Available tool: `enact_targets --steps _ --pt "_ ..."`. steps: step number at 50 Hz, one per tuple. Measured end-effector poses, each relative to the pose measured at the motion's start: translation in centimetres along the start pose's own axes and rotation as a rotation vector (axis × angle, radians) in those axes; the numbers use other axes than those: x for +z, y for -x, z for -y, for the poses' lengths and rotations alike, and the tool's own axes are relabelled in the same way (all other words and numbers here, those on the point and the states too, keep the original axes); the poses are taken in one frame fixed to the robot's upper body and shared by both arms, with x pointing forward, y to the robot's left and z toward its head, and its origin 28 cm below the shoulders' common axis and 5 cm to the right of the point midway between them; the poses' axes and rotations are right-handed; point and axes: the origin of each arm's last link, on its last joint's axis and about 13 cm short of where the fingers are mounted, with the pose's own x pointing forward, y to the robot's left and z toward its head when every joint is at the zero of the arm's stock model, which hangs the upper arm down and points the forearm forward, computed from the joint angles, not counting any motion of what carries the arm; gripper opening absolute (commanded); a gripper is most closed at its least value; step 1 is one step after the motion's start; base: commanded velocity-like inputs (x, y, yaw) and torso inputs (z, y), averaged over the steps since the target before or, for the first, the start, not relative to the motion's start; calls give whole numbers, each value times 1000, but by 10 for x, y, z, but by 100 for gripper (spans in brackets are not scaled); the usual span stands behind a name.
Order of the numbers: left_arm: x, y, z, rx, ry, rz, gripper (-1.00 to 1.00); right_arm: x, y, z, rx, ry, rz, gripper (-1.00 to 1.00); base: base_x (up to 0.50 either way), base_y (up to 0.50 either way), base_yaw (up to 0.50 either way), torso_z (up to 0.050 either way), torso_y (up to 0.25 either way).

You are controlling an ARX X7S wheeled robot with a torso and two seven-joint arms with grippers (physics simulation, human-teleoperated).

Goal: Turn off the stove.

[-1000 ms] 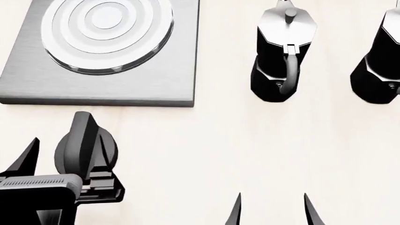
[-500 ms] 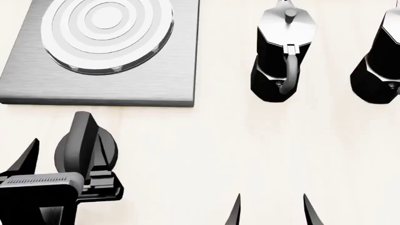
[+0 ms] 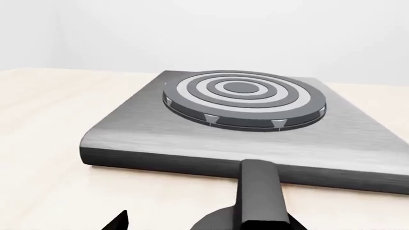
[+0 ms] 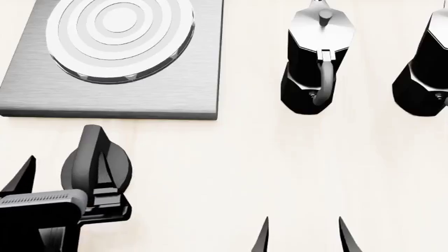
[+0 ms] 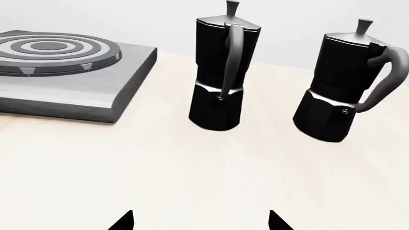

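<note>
The stove is a brushed-grey square plate (image 4: pixel 140 94) with a ringed round burner (image 4: pixel 119 31) at the far left. It also shows in the left wrist view (image 3: pixel 147 129) and the right wrist view (image 5: pixel 70 93). Its black ridged knob (image 4: pixel 87 157) lies on the table just in front of the plate, ridge pointing at it. My left gripper (image 4: pixel 66 170) is open around the knob (image 3: pixel 259 187). One finger lies against the ridge's right side and the other stands well off to the left. My right gripper (image 4: pixel 305 236) is open and empty over bare table.
Two black-and-silver moka pots stand at the far right, one (image 4: pixel 315 63) nearer the stove and one (image 4: pixel 423 68) at the edge of view; both show in the right wrist view (image 5: pixel 221 76) (image 5: pixel 342 91). The light wooden table (image 4: pixel 231 173) lies between the arms.
My left gripper has shifted slightly left, bringing its right finger closer onto the knob's ridge. The knob shows no clear turn. The right gripper has not moved.
</note>
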Motion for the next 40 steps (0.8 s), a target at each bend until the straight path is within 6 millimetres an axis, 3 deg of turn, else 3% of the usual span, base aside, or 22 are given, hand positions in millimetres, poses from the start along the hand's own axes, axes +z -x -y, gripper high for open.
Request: enact_targets --steps 25,40 --pt "-3 0 -5 -20 -22 10 100 0 0 0 2 -2 -1 100 0 0 0 0 -1" --pt "-1 15 -13 -59 -2 -30 100 0 -1 -1 4 -3 -3 100 0 0 0 0 0"
